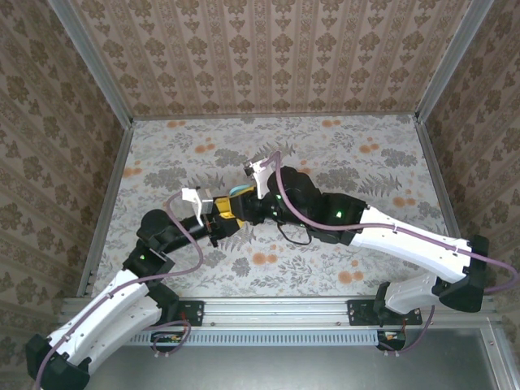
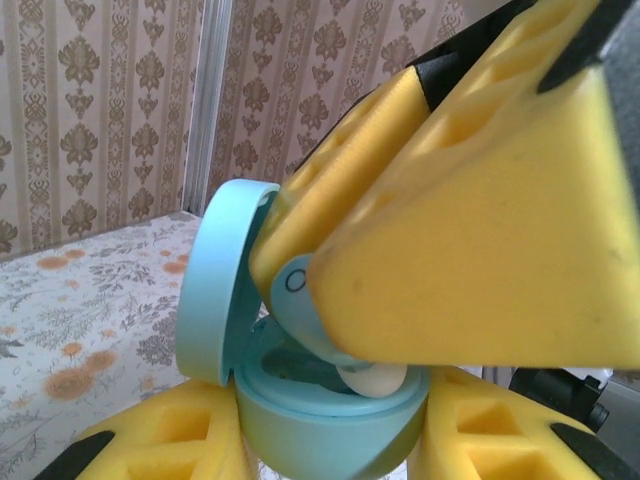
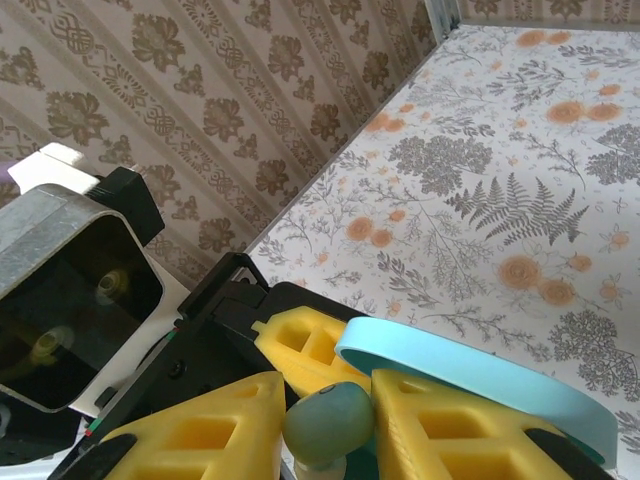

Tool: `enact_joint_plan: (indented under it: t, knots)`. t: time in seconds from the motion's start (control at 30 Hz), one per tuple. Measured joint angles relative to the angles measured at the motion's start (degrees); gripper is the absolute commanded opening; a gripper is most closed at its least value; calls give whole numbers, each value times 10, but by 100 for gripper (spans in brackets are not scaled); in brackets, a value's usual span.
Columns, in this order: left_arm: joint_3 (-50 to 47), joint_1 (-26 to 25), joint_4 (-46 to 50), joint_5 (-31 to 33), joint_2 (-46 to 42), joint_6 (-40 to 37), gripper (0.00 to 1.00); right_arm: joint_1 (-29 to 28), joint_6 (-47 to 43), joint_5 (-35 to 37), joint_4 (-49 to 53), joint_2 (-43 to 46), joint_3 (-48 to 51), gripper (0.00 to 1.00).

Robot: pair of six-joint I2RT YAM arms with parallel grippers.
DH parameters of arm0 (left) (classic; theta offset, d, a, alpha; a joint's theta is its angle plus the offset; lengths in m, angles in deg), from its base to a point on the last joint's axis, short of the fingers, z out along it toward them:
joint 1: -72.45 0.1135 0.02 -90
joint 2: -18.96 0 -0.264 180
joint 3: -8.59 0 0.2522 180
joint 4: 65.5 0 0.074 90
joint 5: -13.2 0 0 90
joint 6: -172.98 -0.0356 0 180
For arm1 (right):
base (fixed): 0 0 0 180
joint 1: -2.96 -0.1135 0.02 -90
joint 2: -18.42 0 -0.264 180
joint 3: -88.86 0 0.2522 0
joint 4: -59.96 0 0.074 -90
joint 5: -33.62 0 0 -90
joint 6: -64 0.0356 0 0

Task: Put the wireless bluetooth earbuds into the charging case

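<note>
Over the floral table, one teal case, lid open, sits clamped in the left gripper. The right gripper pinches one teal earbud, its pale tip at the case's mouth. Its yellow fingers hide most of the earbud, and the case's bottom is cut off.

My left claw grips the case over the middle of the tabletop, with the lid standing open on the case's left. My right claw, above it, holds an earbud at the case's open well.
</note>
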Motion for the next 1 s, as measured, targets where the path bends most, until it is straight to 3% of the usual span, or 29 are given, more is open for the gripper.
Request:
enact_joint_plan:
  t: [1.0]
  knots:
    - [-3,-4,11,-1,-2,-9,24,-7,0,11,-25,35,49,32]
